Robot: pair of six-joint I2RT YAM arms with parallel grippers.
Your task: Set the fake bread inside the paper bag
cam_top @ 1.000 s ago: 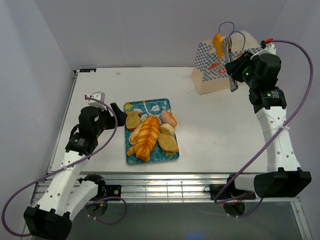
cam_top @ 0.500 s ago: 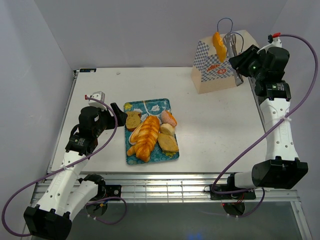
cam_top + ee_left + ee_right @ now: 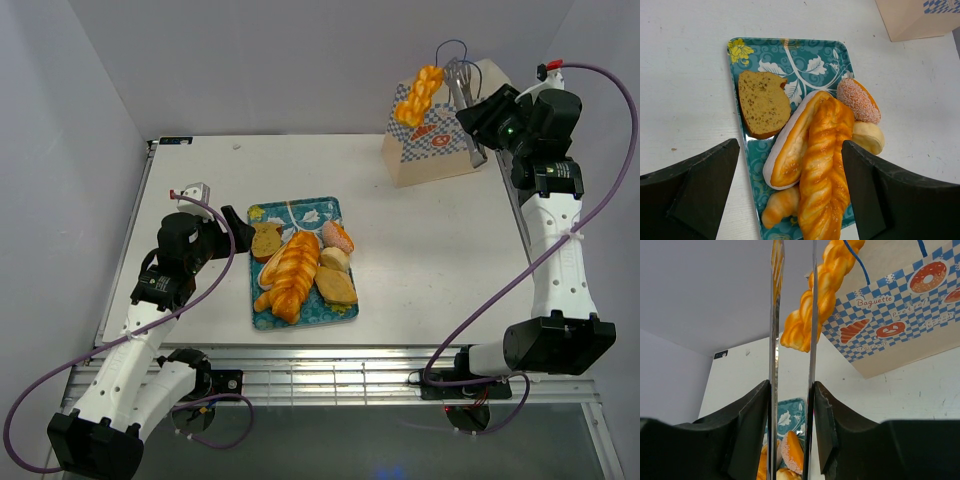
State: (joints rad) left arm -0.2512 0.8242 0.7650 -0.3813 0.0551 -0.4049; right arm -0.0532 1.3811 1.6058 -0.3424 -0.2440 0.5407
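Now the braided loaf (image 3: 418, 95) has tipped leftward above the paper bag (image 3: 428, 160); my right tool (image 3: 792, 390) clamps the metal tongs (image 3: 774, 315), my left tool (image 3: 790, 150) gapes open.

A golden braided loaf (image 3: 418, 95) hangs tilted at the top of the upright checked paper bag (image 3: 432, 155); other bread pieces (image 3: 300, 265) lie clustered well apart.

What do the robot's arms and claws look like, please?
The left arm and right arm have white shells with black joints and bases, each trailing a purple cable. The left claw and right claw are black, with two broad wedge-shaped fingers.
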